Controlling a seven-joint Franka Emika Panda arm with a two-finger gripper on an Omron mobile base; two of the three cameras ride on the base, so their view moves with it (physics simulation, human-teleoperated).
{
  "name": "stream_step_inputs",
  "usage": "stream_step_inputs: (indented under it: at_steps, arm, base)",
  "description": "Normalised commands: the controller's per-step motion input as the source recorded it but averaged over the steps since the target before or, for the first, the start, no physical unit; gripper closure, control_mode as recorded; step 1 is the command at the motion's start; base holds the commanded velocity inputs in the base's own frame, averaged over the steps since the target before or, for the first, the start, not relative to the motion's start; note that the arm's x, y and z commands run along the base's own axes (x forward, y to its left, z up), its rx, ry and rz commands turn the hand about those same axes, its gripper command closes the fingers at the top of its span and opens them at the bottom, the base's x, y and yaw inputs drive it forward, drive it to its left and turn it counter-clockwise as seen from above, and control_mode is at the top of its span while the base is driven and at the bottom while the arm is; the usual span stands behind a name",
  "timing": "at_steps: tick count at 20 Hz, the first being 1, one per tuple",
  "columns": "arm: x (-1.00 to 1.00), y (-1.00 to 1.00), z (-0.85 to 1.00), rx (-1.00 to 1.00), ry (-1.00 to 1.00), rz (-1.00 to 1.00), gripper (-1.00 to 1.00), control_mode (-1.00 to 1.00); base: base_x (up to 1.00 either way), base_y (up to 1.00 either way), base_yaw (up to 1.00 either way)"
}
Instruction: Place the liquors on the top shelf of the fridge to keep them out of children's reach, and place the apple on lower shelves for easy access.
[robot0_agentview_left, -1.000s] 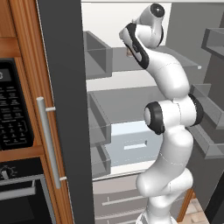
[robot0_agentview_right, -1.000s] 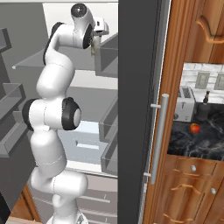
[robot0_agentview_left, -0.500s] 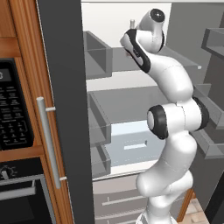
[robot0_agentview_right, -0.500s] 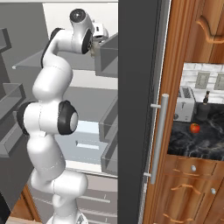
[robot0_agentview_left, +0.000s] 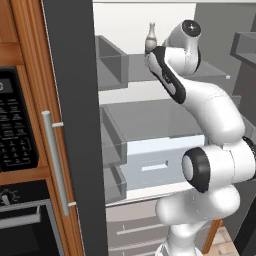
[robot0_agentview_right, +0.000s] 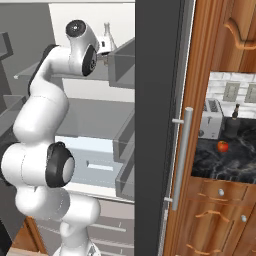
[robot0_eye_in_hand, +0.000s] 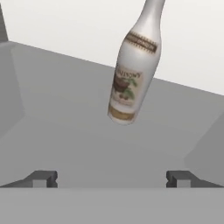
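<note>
Pale and slim-necked, the whitish bottle (robot0_eye_in_hand: 130, 72) stands on the top shelf (robot0_eye_in_hand: 65, 109) ahead of the gripper (robot0_eye_in_hand: 111, 178), apart from its tips, a tan label round its body. The jaws stand wide apart and hold nothing. To finish this step well, the hand should draw straight back along its own line, level, so neither finger clips the bottle or tips it. In the right base view, the apple (robot0_agentview_right: 223, 146), small and red-orange, sits on the dark counter (robot0_agentview_right: 240, 165) far off to the gripper's right, outside the fridge (robot0_agentview_right: 155, 100), with a dark bottle (robot0_agentview_right: 235, 120) behind it.
</note>
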Motion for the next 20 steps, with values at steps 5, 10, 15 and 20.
stream_step_inputs:
  at_steps: [5, 10, 15, 20]
  arm:
    - [-1.0, 0.0, -0.48, 0.0, -0.1, 0.0, -1.0, -1.0]
    - [-1.0, 0.0, -0.24, 0.0, -0.03, 0.0, -1.0, -1.0]
    - [-0.91, 0.0, 0.0, 0.0, 0.0, 0.0, -1.0, -1.0]
    - [-0.63, 0.0, 0.18, 0.0, 0.05, 0.0, -1.0, -1.0]
  base:
    - [0.0, 0.0, 0.0]
    - [0.0, 0.0, 0.0]
    - [0.0, 0.0, 0.0]
    - [0.0, 0.0, 0.0]
